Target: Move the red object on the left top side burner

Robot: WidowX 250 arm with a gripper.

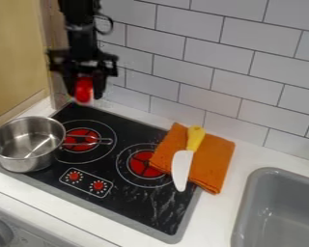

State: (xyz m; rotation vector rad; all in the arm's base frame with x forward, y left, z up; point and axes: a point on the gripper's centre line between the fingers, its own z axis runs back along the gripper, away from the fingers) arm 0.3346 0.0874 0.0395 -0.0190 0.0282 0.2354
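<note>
At ten o'clock in our view, our pincer (85, 97) grips the red object (83, 89); lowering it onto the left burner (79, 147), we could tip it against the pot's (28, 165) handle (106, 141) jutting across.

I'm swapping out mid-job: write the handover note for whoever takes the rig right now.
Gripper: jaws closed on the red object, held up by the stovetop's back left corner.
Done: object grasped and lifted.
Left: set it on the left burner, which I take as the target, then release and back off.
Watch: the metal pot stands at the stovetop's left, its handle reaching across that burner; it may get in the way.
</note>
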